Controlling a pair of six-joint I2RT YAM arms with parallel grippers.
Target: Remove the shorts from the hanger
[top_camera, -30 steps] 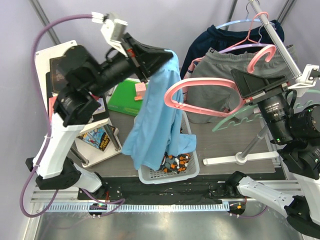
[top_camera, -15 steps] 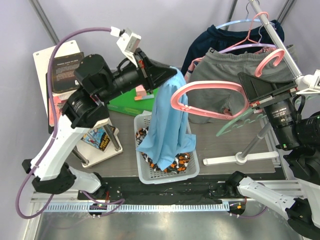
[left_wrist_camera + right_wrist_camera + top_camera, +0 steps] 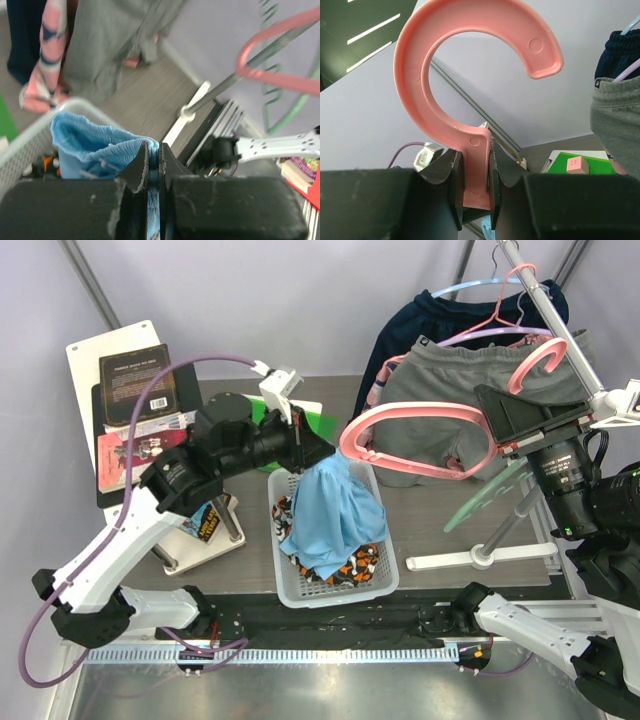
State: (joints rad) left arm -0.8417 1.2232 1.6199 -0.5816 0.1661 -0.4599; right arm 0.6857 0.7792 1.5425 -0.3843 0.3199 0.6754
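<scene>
The light blue shorts (image 3: 330, 515) lie bunched in the white basket (image 3: 340, 596), and my left gripper (image 3: 316, 454) is shut on their top edge just above the basket. In the left wrist view the blue cloth (image 3: 92, 145) is pinched between the left gripper's (image 3: 154, 150) jaws. The camouflage shorts (image 3: 358, 562) lie in the basket under the blue pair, partly hidden. My right gripper (image 3: 497, 432) is shut on the neck of the bare pink hanger (image 3: 410, 438), held in the air right of the basket. The right wrist view shows its hook (image 3: 420, 75) rising from the right gripper (image 3: 476, 165).
Larger grey shorts (image 3: 450, 390) and a dark navy garment (image 3: 440, 310) hang on the rack at the back right. A pale green hanger (image 3: 490, 495) hangs below the pink one, above the rack's base (image 3: 480, 558). Books (image 3: 135, 375) lie at the left.
My left arm has come down and forward, lowering the blue shorts from hanging full length to a bunched heap in the basket. The right gripper with the pink hanger stayed at about the same height.
</scene>
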